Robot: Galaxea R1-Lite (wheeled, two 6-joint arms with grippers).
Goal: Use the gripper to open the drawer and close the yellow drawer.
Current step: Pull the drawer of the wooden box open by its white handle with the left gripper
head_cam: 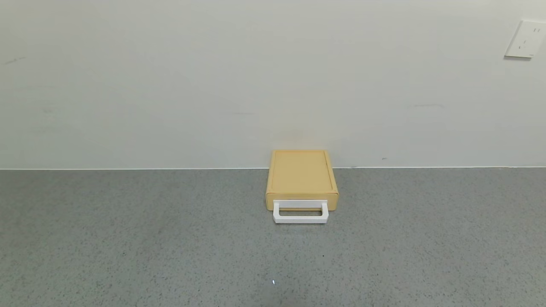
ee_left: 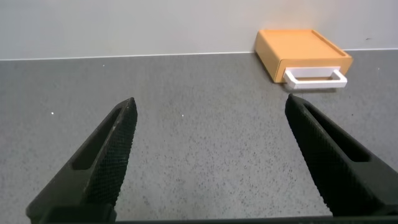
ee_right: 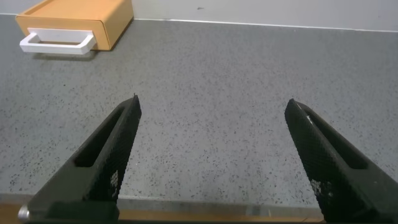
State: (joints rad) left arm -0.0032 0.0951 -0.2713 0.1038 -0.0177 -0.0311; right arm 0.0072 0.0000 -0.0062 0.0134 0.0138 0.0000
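The mustard-yellow drawer box (head_cam: 301, 175) sits against the back wall near the table's middle, its drawer pushed in, with the white loop handle (head_cam: 300, 212) facing me. It also shows in the left wrist view (ee_left: 298, 51) and the right wrist view (ee_right: 78, 20). Neither gripper shows in the head view. My left gripper (ee_left: 211, 106) is open and empty over bare table, well short of the box. My right gripper (ee_right: 212, 106) is open and empty near the table's front edge, also far from the box.
The grey speckled table (head_cam: 128, 238) runs to a white wall. A white wall socket (head_cam: 525, 39) is at the upper right. The table's front edge (ee_right: 205, 208) shows in the right wrist view.
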